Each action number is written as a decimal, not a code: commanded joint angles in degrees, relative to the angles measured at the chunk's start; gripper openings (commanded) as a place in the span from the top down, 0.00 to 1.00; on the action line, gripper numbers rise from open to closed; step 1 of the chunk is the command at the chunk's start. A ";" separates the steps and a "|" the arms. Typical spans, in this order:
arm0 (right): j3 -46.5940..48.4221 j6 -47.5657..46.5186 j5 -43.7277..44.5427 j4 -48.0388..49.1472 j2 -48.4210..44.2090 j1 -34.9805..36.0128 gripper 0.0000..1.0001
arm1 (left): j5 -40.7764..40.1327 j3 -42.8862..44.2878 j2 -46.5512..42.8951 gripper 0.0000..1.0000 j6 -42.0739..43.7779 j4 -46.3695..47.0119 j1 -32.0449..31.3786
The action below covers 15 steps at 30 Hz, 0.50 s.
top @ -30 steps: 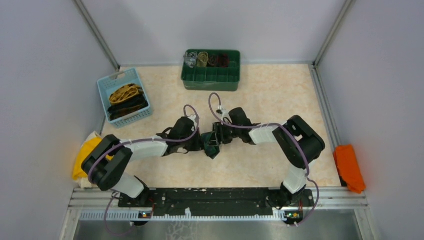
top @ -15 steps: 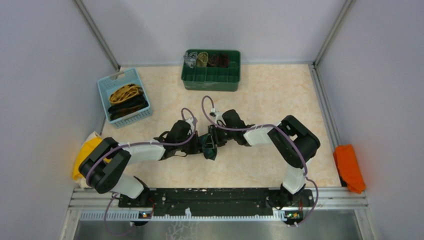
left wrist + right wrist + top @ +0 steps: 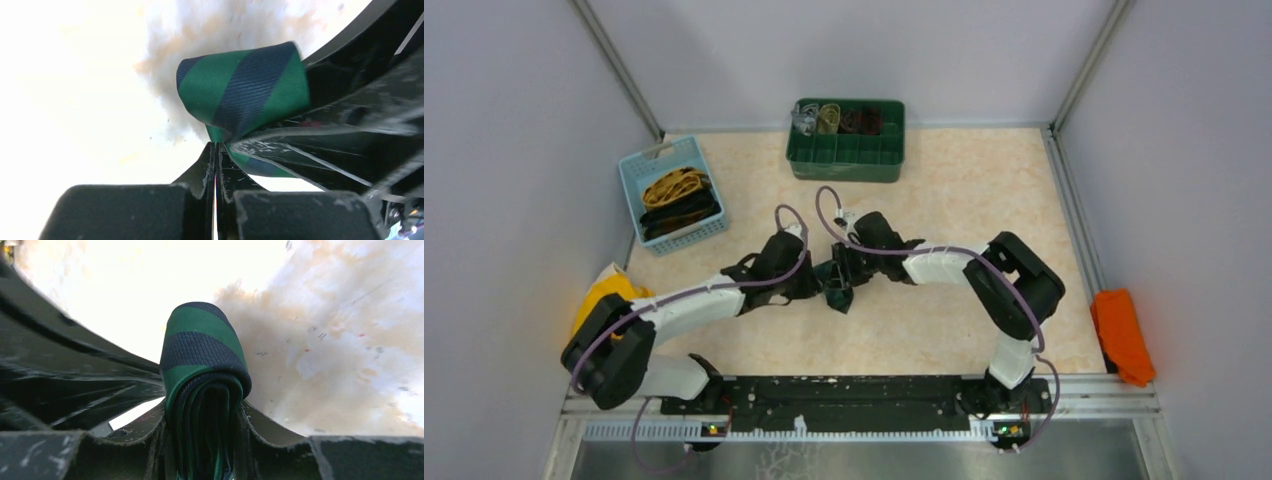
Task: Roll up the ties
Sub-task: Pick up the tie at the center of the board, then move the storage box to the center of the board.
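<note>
Well in front of the green bin (image 3: 844,168), the right gripper (image 3: 202,412) clasped the rolled green tie (image 3: 200,340) while the left gripper (image 3: 216,149), closed tight, pinched its edge.

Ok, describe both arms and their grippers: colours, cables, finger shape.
Left arm and right arm match: white links between bulky black joints, a purple cable looping along each. Left gripper and right gripper are black, with flat tapering fingers, scuffed pale along the edges.
</note>
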 commanded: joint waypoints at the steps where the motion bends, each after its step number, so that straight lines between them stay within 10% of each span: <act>1: 7.40 -4.91 10.21 -8.87 -6.19 0.25 1.00 | -11.80 6.81 -6.20 1.00 2.37 -7.55 -0.12; 8: 11.96 -6.70 19.71 -15.17 -12.89 -4.12 1.00 | -9.39 22.17 2.03 1.00 8.85 -4.01 6.09; 15: 13.54 -8.73 18.38 -13.89 -18.62 -14.49 1.00 | -9.08 53.03 31.25 1.00 17.12 -4.08 11.03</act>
